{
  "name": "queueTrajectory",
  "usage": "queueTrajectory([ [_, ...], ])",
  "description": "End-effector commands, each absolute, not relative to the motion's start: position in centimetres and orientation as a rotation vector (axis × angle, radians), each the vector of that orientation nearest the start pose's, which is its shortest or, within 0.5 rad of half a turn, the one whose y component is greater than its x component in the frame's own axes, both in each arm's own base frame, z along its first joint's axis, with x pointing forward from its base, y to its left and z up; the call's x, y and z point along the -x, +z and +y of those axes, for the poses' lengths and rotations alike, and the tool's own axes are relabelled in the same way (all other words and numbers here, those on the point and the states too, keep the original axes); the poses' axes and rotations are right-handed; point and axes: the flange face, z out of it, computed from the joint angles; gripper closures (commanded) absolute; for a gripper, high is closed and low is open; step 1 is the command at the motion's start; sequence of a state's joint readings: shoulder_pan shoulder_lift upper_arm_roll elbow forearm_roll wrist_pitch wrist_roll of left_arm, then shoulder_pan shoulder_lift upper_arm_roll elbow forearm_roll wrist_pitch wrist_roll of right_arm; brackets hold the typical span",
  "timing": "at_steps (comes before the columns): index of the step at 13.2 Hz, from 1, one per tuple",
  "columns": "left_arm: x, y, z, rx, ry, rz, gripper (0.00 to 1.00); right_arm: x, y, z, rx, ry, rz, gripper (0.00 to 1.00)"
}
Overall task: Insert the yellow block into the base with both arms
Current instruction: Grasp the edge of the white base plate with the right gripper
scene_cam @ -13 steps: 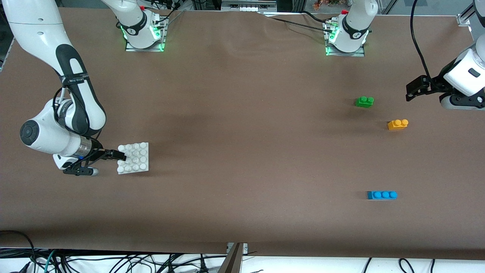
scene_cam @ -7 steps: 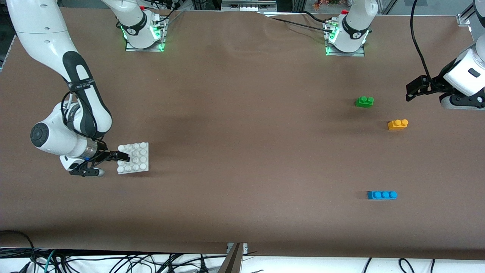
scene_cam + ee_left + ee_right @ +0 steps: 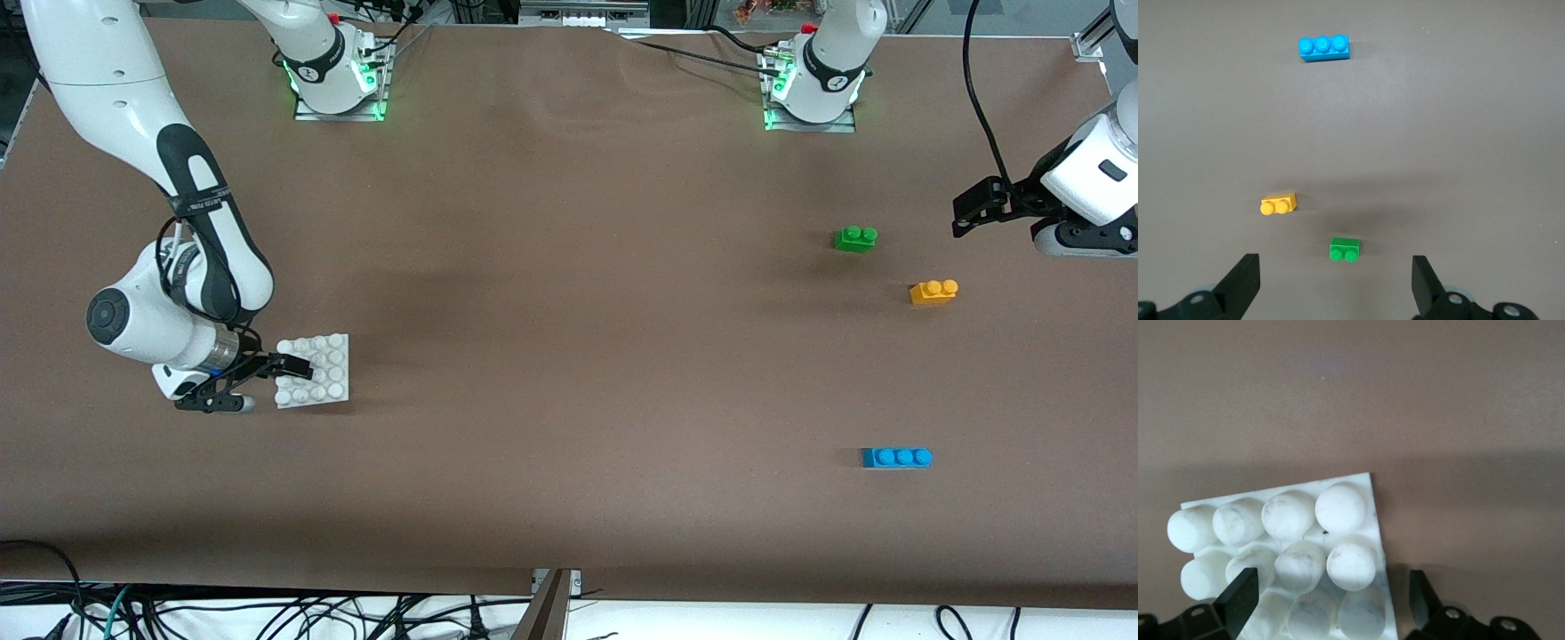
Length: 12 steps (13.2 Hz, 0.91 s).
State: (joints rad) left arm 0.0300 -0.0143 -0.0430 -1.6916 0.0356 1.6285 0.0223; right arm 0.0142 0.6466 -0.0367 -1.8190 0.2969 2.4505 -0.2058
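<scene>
The yellow block (image 3: 933, 292) lies on the table near the left arm's end; it also shows in the left wrist view (image 3: 1279, 204). My left gripper (image 3: 963, 217) hangs open and empty above the table beside it, jaws wide apart in the left wrist view (image 3: 1335, 288), and waits. The white studded base (image 3: 327, 354) lies near the right arm's end. My right gripper (image 3: 276, 384) is open and low at the base's edge. In the right wrist view (image 3: 1331, 595) one finger is over the base's (image 3: 1295, 543) studs and the other is outside its edge.
A green two-stud brick (image 3: 855, 238) lies farther from the front camera than the yellow block, and shows in the left wrist view (image 3: 1345, 249). A blue three-stud brick (image 3: 896, 457) lies nearer to that camera, also in the left wrist view (image 3: 1324, 48). Brown table cover all around.
My right arm has moved toward the base, and its open gripper has slid farther over the base's edge. The left arm and the bricks have not moved.
</scene>
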Motion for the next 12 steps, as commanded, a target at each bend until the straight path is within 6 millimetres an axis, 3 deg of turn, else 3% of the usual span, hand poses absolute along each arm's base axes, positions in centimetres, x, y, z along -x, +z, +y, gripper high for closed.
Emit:
queueTrajectory([
  [1,-55.3,58.5,-0.3,3.119,0.084,0.045,0.00,-64.3,17.7,-1.4,2.964,-0.035,0.015,0.00],
  [4,-55.3,58.5,-0.3,3.119,0.084,0.045,0.00,-64.2,17.6,-1.5,2.964,-0.037,-0.019,0.06],
  [12,-55.1,58.5,-0.3,3.118,0.101,0.047,0.00,-64.2,17.3,-3.1,2.966,-0.047,-0.096,0.06],
])
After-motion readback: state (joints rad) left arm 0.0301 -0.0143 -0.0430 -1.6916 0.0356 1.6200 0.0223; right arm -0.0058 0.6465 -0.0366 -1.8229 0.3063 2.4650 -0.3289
